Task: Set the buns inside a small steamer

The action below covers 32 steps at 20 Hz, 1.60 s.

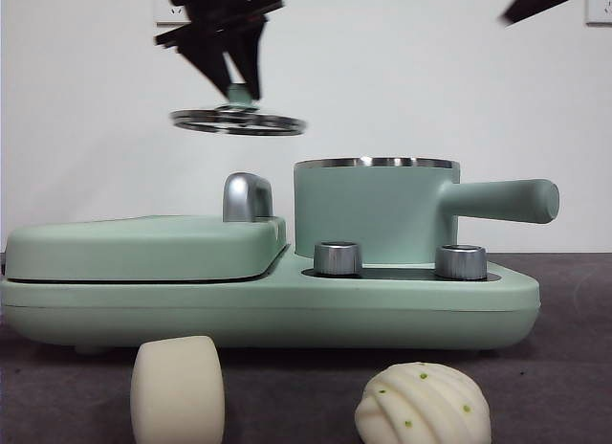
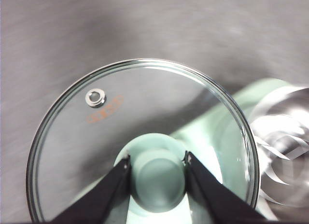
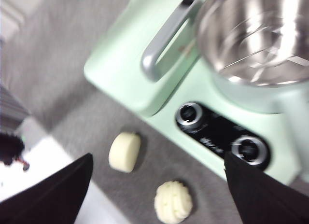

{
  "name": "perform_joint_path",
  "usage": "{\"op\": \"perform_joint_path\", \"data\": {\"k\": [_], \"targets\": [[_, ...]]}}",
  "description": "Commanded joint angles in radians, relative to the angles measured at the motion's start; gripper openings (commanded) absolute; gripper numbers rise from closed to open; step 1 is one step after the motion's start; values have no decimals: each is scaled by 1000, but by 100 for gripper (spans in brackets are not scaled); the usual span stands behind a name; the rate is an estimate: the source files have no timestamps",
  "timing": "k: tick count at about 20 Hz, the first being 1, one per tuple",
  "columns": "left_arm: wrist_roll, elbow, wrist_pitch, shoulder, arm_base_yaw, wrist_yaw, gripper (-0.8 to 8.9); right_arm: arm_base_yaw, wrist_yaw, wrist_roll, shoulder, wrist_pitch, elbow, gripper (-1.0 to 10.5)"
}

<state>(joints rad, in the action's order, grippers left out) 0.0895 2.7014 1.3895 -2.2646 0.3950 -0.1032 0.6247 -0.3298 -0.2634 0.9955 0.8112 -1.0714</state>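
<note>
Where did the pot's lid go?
The lid is in the air, held by its knob in the left claw, up above the griddle and beside the open pot.

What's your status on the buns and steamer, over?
Left gripper shut on lid knob, glass lid held above griddle. Right gripper open, over the buns. Steamer uncovered. Both buns on table.

— Where are the buns?

— Both lie on the worktop, in front of the small steamer. The smooth bun stands on its flat end, well left of the pot; the ridged bun, green-specked, sits dome-up right before it.

— And the steamer?

— Mint green with a steel rim, open, handle pointing right. Its glass lid hangs tilted, up to its left.
</note>
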Motion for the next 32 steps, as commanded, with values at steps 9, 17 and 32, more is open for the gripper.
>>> {"op": "perform_joint_path", "data": {"k": [9, 17, 32], "targets": [[-57, 47, -18, -6, -181, -2, 18, 414, 175, -129, 537, -46, -174, 434], [-56, 47, -20, -6, -226, -2, 18, 459, 173, -129, 753, -124, -174, 434], [-57, 47, -24, -6, -225, -2, 18, 459, 196, -84, 830, -165, -176, 108]]}}
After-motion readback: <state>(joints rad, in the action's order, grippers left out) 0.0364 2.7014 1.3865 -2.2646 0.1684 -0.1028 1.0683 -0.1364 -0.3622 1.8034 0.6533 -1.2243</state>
